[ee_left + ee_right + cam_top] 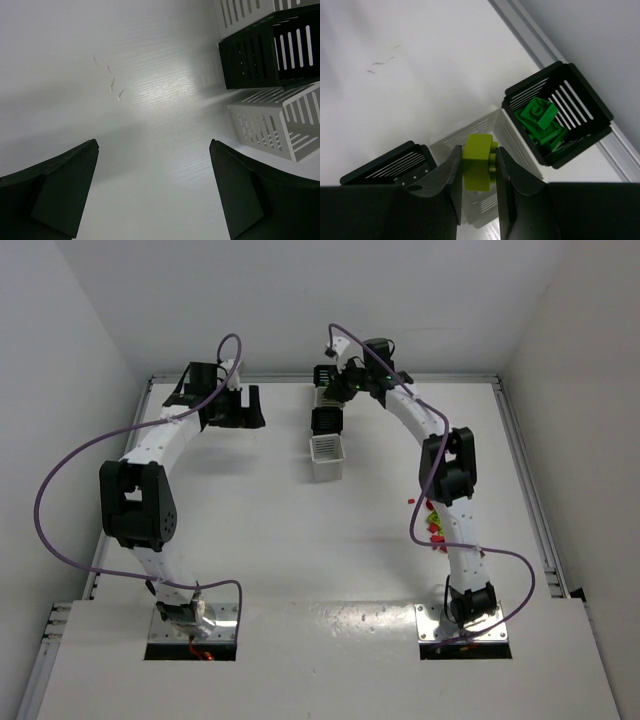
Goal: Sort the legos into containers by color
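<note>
Lego (477, 167), lime green, sits clamped in the right tool (478, 152) over a white container (517, 150); left tool (154, 142) stands wide apart.

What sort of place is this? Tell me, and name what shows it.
Probably a robotics lab test cell: plain white walls around a white tabletop, two cabled white robot arms bolted at its edge, slatted plastic bins holding green toy bricks.

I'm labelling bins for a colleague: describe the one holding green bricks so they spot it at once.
Find the metal rail at the far edge of the table. The row of containers ends beside it, and the last one, a black bin next to the white bin under the right pincer, is yours. It alone shows dark green bricks inside.
</note>
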